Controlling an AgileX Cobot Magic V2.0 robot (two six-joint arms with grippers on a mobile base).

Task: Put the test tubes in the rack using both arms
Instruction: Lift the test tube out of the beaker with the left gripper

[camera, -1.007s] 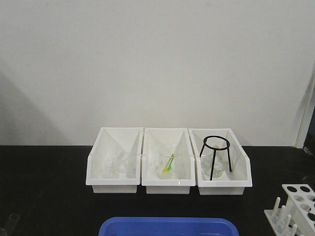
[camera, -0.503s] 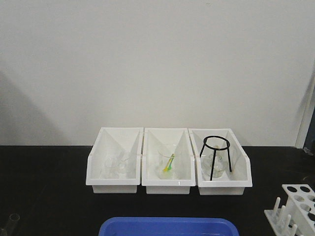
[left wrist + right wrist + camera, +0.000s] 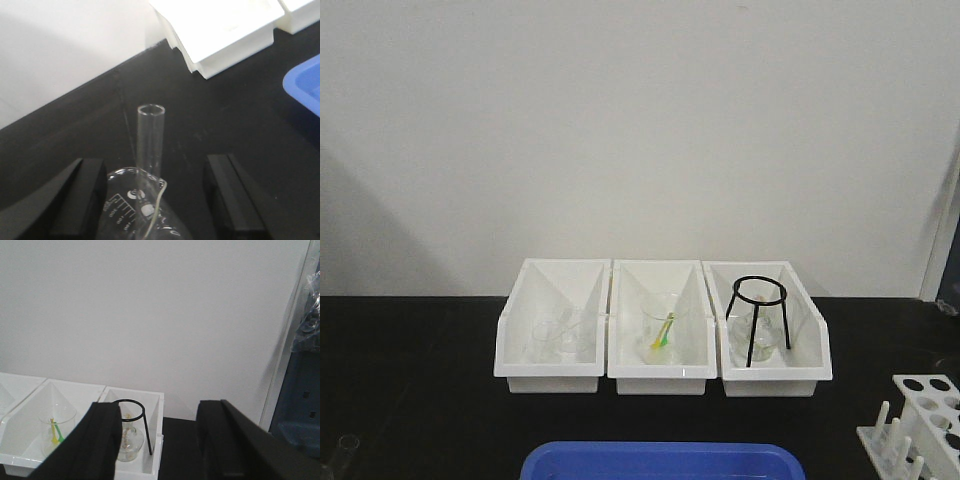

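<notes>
- The black table (image 3: 420, 380) carries everything. Only the front view gives the whole layout: 3 white bins (image 3: 550, 383) along the back and a blue tray (image 3: 660, 450) at the near edge.
- The rack (image 3: 925, 420) stands at the lower right of that view, well apart from the tube. Neither wrist view shows it.
- The right hand (image 3: 157, 425) is spread with nothing between its fingers and faces the wall. Only its own wrist view shows it.
- The left hand (image 3: 154, 170) is also spread, with 1 finger on either side of the beaker (image 3: 135, 210). It seems to touch no glass.
- The test tube (image 3: 151, 135) stands nearly upright in that beaker, rim up. The front view catches only its rim at the lower left.
- We judge the tube light, stiff, slippery and fragile. We would pinch it gently on the bare wall between its rim and the beaker's lip.
</notes>
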